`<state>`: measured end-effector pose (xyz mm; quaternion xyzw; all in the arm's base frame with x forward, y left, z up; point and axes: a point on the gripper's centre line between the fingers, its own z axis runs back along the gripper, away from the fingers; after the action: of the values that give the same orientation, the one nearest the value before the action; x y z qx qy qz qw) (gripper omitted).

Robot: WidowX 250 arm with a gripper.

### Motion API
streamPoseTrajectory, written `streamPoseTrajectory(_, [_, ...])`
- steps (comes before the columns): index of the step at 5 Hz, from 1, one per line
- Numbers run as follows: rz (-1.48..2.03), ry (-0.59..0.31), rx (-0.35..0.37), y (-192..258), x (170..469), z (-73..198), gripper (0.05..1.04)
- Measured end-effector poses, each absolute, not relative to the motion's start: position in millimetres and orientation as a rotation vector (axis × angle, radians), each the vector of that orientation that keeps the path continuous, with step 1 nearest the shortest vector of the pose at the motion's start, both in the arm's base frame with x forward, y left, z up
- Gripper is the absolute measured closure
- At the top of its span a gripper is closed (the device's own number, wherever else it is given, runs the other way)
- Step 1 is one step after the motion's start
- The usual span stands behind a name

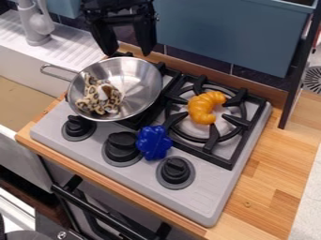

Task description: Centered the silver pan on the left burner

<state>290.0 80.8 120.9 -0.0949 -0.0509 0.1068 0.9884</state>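
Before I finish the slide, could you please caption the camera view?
Silver pan with leopard-print item over left burner; orange toy croissant on right burner.

"What do you see on the right burner (213,140)?"

"I've got an orange toy croissant (204,108) on my monitor."

"And I see a blue toy (154,142) just beside the middle knob (121,144)."

"I make out a spotted cloth (99,99), bunched up. The faucet (37,24) stands upper left, by the ridged white drainboard (70,38)."

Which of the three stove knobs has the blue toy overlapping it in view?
The middle knob, which also looks largest: the blue toy covers part of its right edge. The toy covers neither the left knob nor the right knob.
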Motion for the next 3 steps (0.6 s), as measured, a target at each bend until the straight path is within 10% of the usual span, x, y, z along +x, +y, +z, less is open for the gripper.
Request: streamPoseTrajectory(3, [-0.013, -0.089, -0.238, 110.4, 281.2, 100.0, 0.087])
